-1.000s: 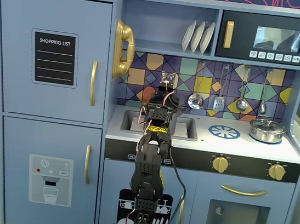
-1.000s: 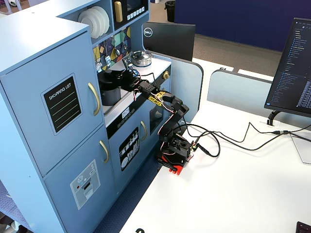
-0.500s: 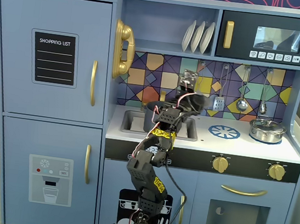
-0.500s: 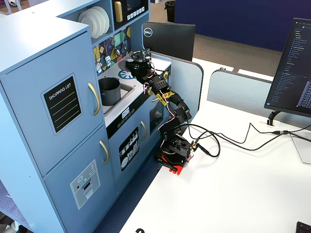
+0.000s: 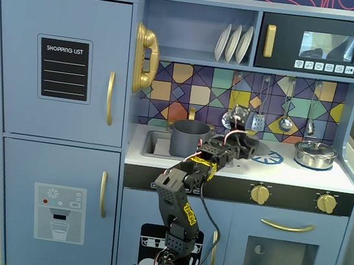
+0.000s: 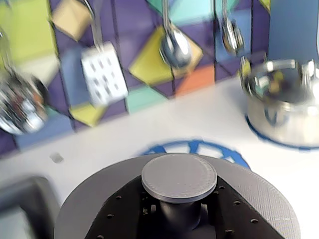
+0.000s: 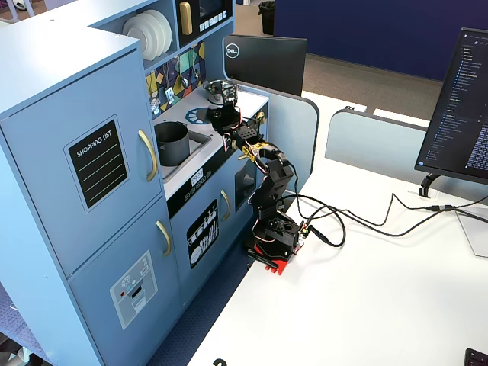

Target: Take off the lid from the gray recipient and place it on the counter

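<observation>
My gripper (image 6: 179,213) is shut on the stem under the knob of the dark gray lid (image 6: 179,177), with a black finger (image 6: 119,214) on each side. In a fixed view the gripper (image 5: 245,148) holds the lid (image 5: 254,145) low over the white counter (image 5: 289,175), at the left edge of the blue burner ring (image 5: 270,158). I cannot tell whether the lid touches the counter. The gray pot (image 5: 189,138) stands open, without a lid, to the gripper's left by the sink (image 5: 152,144). It also shows in the other fixed view (image 7: 171,142).
A shiny silver pot (image 5: 315,154) with its own lid stands at the counter's right end, also in the wrist view (image 6: 284,107). Utensils (image 5: 285,124) hang on the tiled back wall just behind the gripper. Bare counter (image 6: 149,127) lies between the lid and the wall.
</observation>
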Controlling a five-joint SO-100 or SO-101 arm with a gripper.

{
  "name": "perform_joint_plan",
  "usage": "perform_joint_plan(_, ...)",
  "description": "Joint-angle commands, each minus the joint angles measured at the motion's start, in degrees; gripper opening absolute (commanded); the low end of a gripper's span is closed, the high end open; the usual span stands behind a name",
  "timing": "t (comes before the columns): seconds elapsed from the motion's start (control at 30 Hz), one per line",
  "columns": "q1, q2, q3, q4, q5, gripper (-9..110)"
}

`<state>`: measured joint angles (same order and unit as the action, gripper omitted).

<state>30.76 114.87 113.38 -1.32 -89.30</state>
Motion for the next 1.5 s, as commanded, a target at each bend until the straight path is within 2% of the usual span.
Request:
perform_joint_plan(0.0,1.14,-2.81,-0.88,-5.19,-0.79,0)
perform_joint_plan(0.57,2.11,-12.22,1.23,-11.87,-4.39,0)
perform_joint_plan(0.6,2.29,-12.39,1.23,-11.87,-4.75,1)
perform_joint_plan(0.7,2.99,-12.48,1.14,-11.95,-3.43,19)
perform_joint_plan(0.8,3.60,-11.87,0.88,-11.95,-2.72,30)
perform_joint_plan(0.9,3.96,-9.76,0.79,-11.95,-1.41,36)
perform_joint_plan(1.07,2.99,-2.37,-2.46,-6.86,-0.88,37)
perform_joint_plan(1.17,2.72,5.10,-2.72,-1.23,-1.23,36)
perform_joint_plan(1.23,1.85,13.01,-1.85,7.47,-0.62,33)
perform_joint_plan(1.4,-3.60,32.17,-1.67,45.09,0.26,12)
perform_joint_plan(1.47,-5.89,37.18,1.58,53.61,-0.62,5)
